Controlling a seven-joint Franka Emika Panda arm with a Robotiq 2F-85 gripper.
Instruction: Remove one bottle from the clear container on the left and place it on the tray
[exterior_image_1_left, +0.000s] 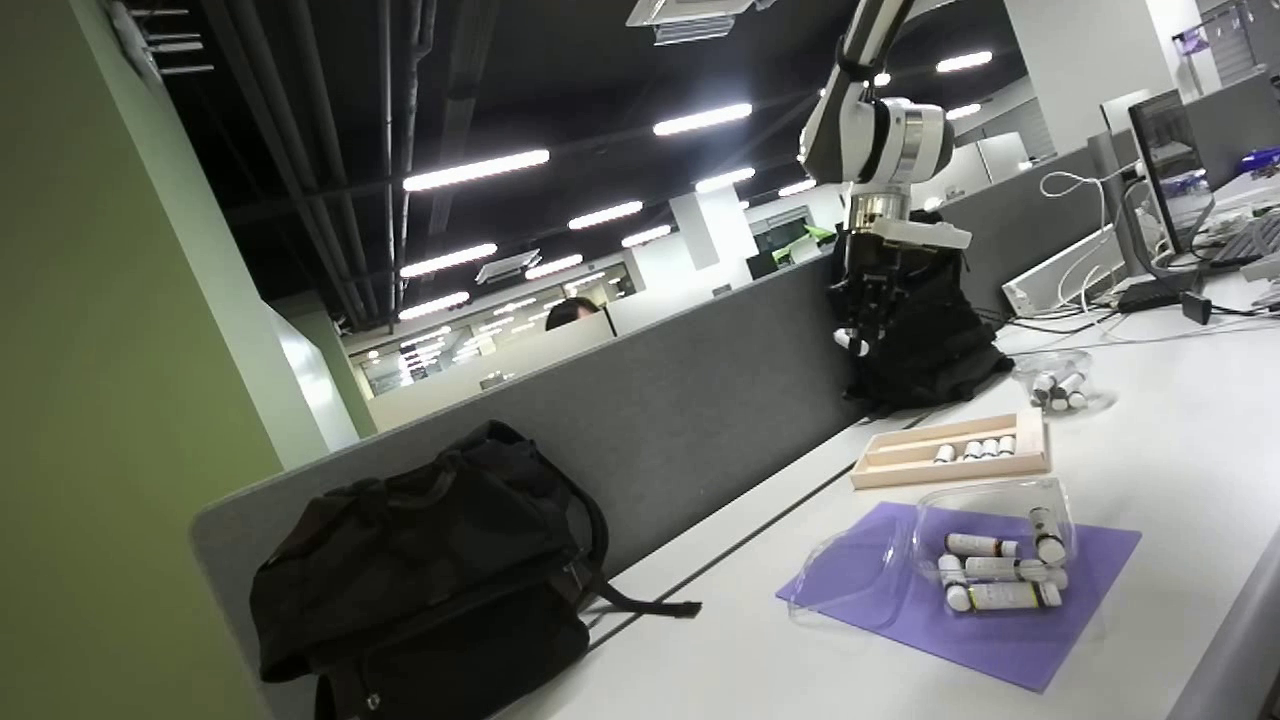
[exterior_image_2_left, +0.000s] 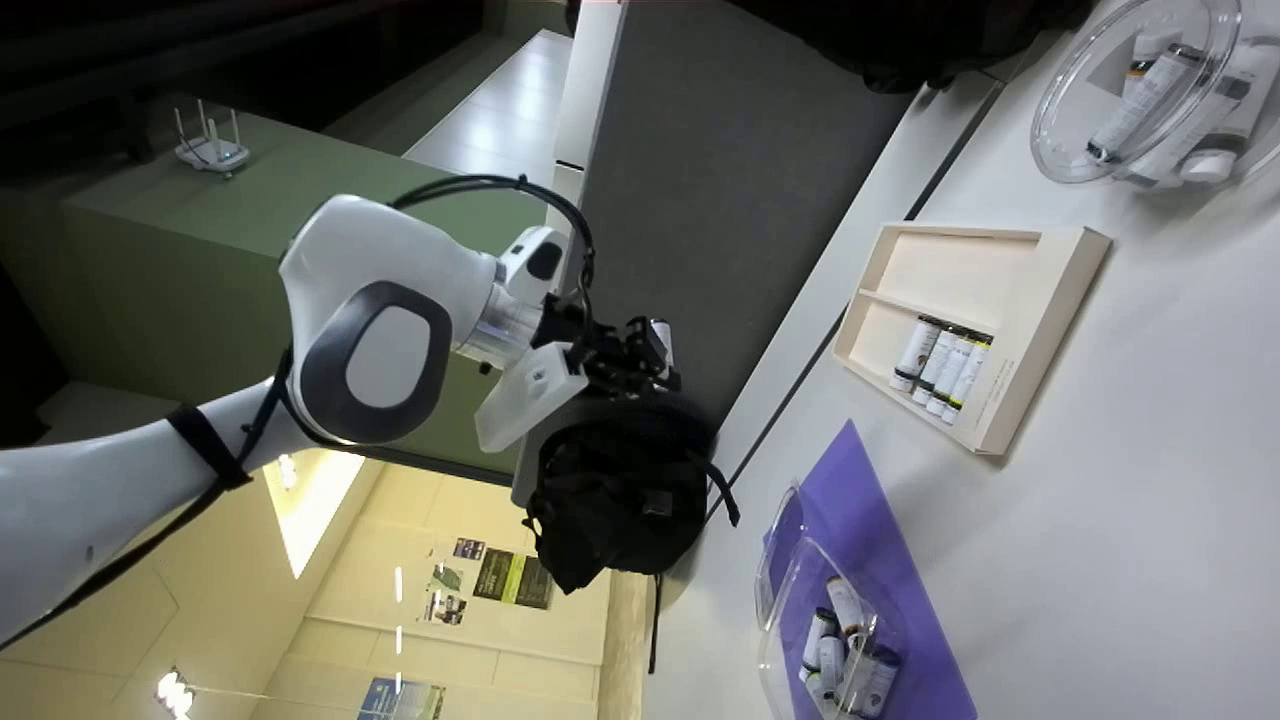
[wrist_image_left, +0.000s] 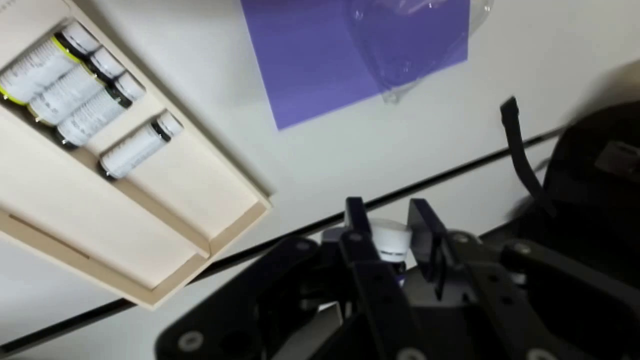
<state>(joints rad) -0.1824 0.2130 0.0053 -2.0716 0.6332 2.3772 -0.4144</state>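
four bottles lie in the tray, their labels illegible.

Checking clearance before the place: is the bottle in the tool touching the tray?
Apart. An exterior view shows the held bottle up in the air, with grey partition and a strip of tabletop visible between it and the tray.
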